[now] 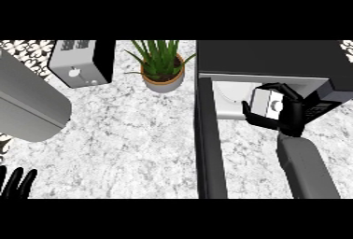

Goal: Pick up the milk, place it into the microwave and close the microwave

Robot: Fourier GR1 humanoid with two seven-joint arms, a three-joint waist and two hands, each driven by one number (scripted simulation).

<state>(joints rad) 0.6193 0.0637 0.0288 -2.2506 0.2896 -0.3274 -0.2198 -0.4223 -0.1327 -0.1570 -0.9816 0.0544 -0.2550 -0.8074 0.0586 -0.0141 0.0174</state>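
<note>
The left hand (17, 183) rests open at the near edge of the counter (131, 140), fingers up. Far closer to the work, the right hand (276, 112) is curled round the milk (267, 102), holding it at the mouth of the microwave (276, 58). The cavity lies ahead to the right, past the open door (209, 140) swung toward us on its left.

A kitchen — marble counter (131, 135) (toaster (79, 63), microwave (269, 58), potted plant (162, 65)).
</note>
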